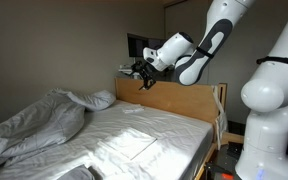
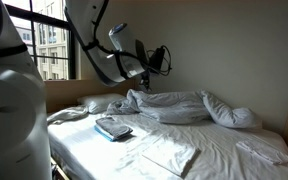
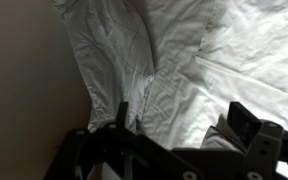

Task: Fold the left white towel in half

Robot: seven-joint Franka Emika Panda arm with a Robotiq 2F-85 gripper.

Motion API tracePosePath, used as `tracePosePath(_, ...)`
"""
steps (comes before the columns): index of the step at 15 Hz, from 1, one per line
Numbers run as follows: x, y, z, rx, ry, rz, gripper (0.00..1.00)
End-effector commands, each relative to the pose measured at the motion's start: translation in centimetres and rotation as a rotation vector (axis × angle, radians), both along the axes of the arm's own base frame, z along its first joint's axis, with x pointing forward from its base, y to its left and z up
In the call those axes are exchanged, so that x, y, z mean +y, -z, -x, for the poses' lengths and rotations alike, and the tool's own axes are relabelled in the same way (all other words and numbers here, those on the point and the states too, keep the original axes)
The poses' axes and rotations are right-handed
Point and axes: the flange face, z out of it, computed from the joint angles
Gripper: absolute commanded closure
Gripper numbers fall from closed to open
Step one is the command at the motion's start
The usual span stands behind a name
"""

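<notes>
The left white towel (image 2: 169,155) lies flat on the bed sheet, mid-bed, also seen as a pale rectangle (image 1: 130,147). My gripper (image 1: 139,72) hangs high above the bed near the wooden end board, well clear of the towel, and shows against the wall (image 2: 162,58). In the wrist view the gripper (image 3: 184,125) is open, with its dark fingers (image 3: 249,125) spread wide and nothing between them. Rumpled sheet lies below it, and a flat white cloth (image 3: 254,45) lies at the upper right. I cannot tell which towel that is.
A big rumpled duvet (image 2: 184,105) (image 1: 39,120) fills one side of the bed. Another white towel (image 2: 264,150) lies further right. A small bluish folded item (image 2: 112,128) sits out on the bed. The robot's white arm (image 1: 269,90) stands beside the bed.
</notes>
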Motion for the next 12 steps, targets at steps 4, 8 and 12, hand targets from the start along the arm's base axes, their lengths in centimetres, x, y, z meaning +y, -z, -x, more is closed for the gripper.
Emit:
tracePosePath(4,-1.4,-7.1,2.0,-0.18,0.048,0.102,0.0)
tracePosePath(8,-1.1,-7.4,1.5,-0.182,0.049,0.072,0.0)
tracePosePath(12,-0.5,-5.5,1.3,-0.139,0.036,0.088,0.0)
